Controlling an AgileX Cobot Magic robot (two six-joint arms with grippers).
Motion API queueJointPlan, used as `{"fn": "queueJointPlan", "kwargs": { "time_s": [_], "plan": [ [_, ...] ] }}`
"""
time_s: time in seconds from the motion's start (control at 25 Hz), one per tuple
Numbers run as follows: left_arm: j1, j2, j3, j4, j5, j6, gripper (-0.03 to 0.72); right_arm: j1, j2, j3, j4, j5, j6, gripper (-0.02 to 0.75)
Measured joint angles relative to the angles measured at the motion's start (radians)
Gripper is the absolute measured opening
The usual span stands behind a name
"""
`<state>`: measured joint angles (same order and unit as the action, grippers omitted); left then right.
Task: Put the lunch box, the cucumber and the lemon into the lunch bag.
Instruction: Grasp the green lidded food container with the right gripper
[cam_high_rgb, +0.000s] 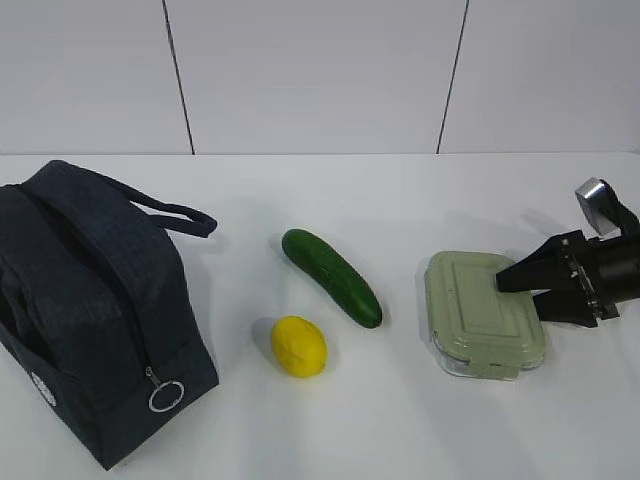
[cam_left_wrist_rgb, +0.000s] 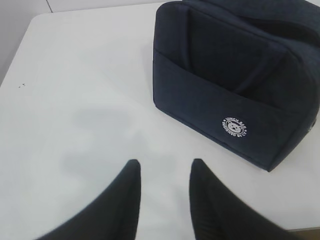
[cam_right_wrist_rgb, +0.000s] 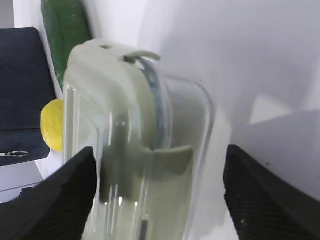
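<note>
**Right fingers straddle the lunch box**

The right gripper (cam_high_rgb: 528, 288) stands wide open around the lunch box's (cam_high_rgb: 484, 312) right end, holding nothing (not yet closed). Leftward lie lemon (cam_high_rgb: 299, 346) and cucumber (cam_high_rgb: 331, 276), then the lunch bag (cam_high_rgb: 90, 310). The left gripper (cam_left_wrist_rgb: 164, 172), part open and empty, hovers beside the bag.

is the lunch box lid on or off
On: the sage-green lid sits flat on the lunch box, covering its top.
</note>
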<state>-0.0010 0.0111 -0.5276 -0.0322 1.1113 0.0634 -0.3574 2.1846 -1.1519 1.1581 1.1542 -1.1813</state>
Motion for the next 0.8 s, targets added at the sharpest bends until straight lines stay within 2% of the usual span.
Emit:
{"fn": "queueJointPlan", "kwargs": {
  "time_s": [0.6,0.8],
  "plan": [
    [0.0,0.0,0.0,0.0,0.0,0.0,0.242,0.0,0.002,0.0,0.039,0.0,-0.024,0.592],
    [0.0,0.0,0.0,0.0,0.0,0.0,0.242,0.0,0.002,0.0,0.033,0.0,-0.024,0.557]
  ]
}}
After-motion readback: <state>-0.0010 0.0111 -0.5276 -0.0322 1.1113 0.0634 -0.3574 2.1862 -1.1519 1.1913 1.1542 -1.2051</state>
